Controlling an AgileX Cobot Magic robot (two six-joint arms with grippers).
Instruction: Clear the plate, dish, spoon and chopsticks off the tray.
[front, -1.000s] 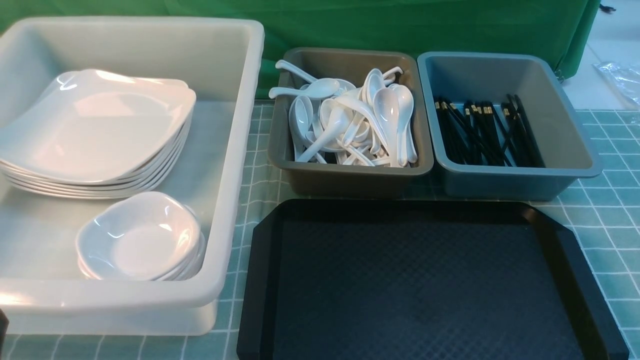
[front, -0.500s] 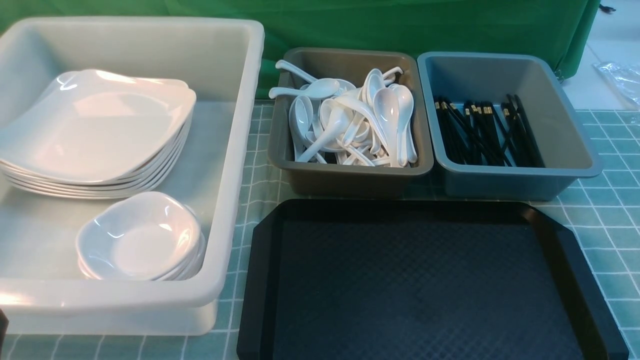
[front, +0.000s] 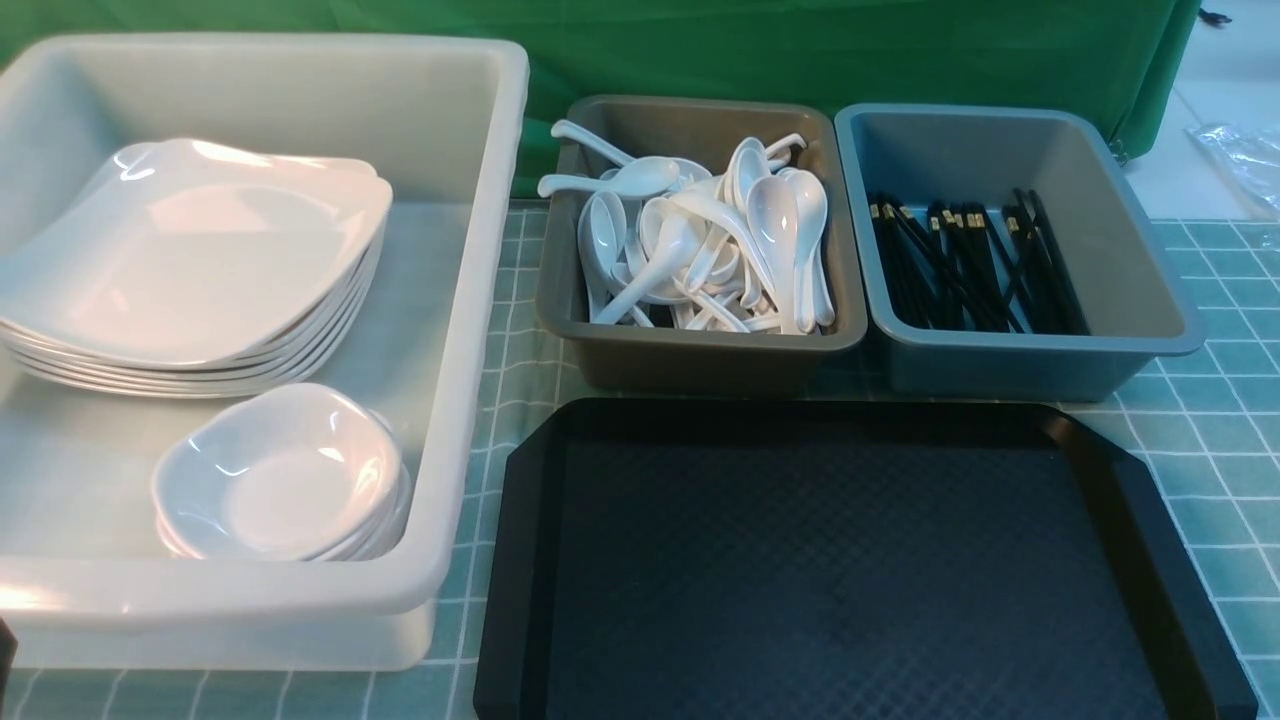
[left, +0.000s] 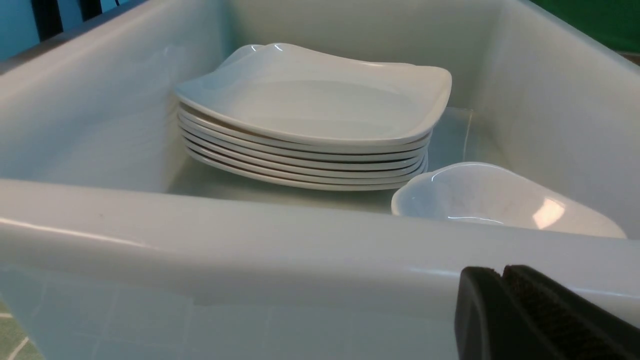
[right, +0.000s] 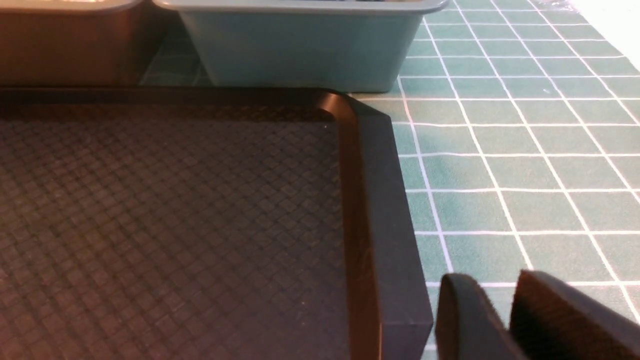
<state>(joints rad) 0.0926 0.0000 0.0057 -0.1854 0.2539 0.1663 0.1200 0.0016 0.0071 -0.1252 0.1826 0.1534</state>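
The black tray (front: 850, 560) lies bare at the front, with nothing on its textured surface (right: 175, 225). Several white square plates (front: 190, 260) sit stacked in the white tub, and the top plate (left: 310, 105) is empty. Beside them stands a small stack of dishes (front: 280, 475). White spoons (front: 700, 250) fill the brown-grey bin and black chopsticks (front: 970, 265) lie in the blue-grey bin. My left gripper (left: 501, 272) is shut and empty, low outside the tub's near wall. My right gripper (right: 492, 280) hangs open and empty over the cloth, beside the tray's right rim.
The white tub (front: 480, 300) stands at the left. The brown-grey bin (front: 700, 360) and the blue-grey bin (front: 1000, 370) stand side by side behind the tray. A green checked cloth (front: 1220, 420) covers the table, and a green curtain hangs at the back.
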